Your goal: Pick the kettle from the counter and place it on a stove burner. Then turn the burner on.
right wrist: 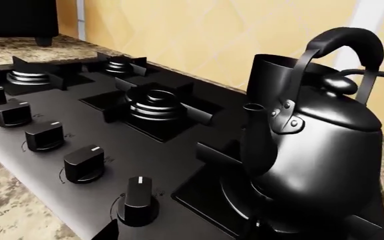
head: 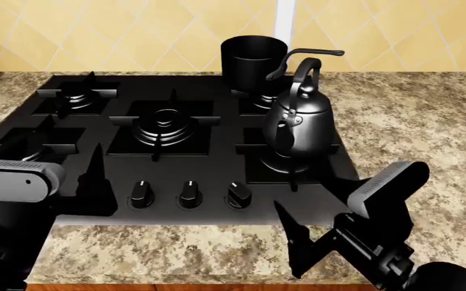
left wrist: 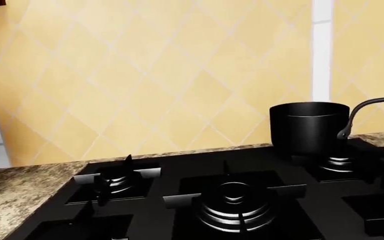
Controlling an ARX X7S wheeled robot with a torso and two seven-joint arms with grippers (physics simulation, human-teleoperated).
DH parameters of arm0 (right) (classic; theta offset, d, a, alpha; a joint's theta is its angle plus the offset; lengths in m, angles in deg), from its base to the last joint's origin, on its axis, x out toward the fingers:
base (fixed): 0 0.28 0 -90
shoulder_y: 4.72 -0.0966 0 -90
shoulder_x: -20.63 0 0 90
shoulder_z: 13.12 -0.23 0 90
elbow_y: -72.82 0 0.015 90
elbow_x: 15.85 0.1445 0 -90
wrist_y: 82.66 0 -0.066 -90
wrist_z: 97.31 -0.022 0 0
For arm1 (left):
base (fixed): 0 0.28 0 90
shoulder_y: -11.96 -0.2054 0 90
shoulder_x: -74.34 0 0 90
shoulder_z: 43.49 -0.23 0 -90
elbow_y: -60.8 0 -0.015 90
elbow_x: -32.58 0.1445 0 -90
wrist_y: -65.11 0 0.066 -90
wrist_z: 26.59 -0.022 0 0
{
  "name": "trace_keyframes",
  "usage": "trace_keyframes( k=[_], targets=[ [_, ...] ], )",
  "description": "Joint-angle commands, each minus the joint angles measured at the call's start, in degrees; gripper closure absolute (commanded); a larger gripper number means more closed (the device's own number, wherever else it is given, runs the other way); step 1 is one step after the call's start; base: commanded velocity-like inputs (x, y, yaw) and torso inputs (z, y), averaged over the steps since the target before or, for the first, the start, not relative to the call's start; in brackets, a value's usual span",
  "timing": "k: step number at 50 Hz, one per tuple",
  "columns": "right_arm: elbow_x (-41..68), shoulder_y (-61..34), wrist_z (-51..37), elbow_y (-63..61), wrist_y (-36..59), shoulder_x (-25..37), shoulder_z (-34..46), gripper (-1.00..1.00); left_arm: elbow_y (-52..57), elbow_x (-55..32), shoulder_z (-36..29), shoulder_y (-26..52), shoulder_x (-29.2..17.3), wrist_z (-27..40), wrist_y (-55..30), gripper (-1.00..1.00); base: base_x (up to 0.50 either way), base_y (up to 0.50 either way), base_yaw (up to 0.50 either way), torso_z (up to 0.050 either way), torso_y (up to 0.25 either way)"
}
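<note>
Cooktop [head: 216, 176]: kettle [head: 300, 124] beyond right gripper [head: 298, 245]

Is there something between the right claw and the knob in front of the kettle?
Nothing visible. The right claw hangs over the counter, the nearest knob just beyond it. The kettle already sits on its burner.

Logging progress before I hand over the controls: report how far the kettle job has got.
Done: the kettle stands upright on the front right stove burner, off the counter, in front of the saucepan. In hand: nothing; the right claw hangs free of the kettle, just off the cooktop's front edge near the knobs. Left: turning that burner on; no flame shows, and no claw touches a knob.
</note>
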Motion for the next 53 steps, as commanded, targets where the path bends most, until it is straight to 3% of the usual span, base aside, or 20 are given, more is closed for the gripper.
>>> trace_keyframes(
  k=[1, 17, 23, 27, 33, 41, 46, 53],
  targets=[
    [0.6, 9.3, -4.8, -7.3, -6.3, 8.0, -4.8, -1.0, 4.3, -0.7, 2.8, -4.8, -1.0, 1.2, 1.3, -1.0, 0.0, 0.0, 0.0, 0.0, 0.0],
    [-1.9, 22.5, -8.7, -11.0, -18.0, 15.3, -9.4, -1.0, 11.1, 0.1, 8.5, -15.4, -1.8, 2.4, 5.8, -1.0, 0.0, 0.0, 0.0, 0.0, 0.0],
    [-3.3, 27.8, -9.8, -10.3, -23.0, 17.1, -10.8, -1.0, 11.3, 3.7, 8.0, -23.7, -4.6, 2.6, 14.5, -1.0, 0.0, 0.0, 0.0, 0.0, 0.0],
    [-4.4, 31.6, -10.7, -10.2, -26.5, 18.3, -11.6, -1.0, 11.2, 8.1, 7.1, -29.0, -3.5, 1.6, 19.1, -1.0, 0.0, 0.0, 0.0, 0.0, 0.0],
    [-5.4, 38.4, -12.7, -9.3, -33.1, 21.1, -13.5, -1.0, 11.3, 11.3, 6.8, -37.7, -7.7, 4.5, 28.7, -1.0, 0.0, 0.0, 0.0, 0.0, 0.0],
    [-8.9, 50.9, -18.3, -7.8, -45.7, 26.6, -16.2, -1.0, 11.4, 17.2, 2.7, -48.9, -21.0, 15.3, 44.8, -1.0, 0.0, 0.0, 0.0, 0.0, 0.0],
    [-12.6, 58.5, -24.6, -6.1, -55.3, 32.3, -16.1, -1.0, 11.4, 21.4, -1.0, -52.2, -26.7, 21.0, 50.4, -1.0, 0.0, 0.0, 0.0, 0.0, 0.0],
    [-17.6, 62.2, -31.0, -4.0, -62.3, 35.1, -12.8, -1.0, 11.2, 25.5, -2.2, -56.9, -29.1, 25.4, 54.1, -1.0, 0.0, 0.0, 0.0, 0.0, 0.0]
  ],
)
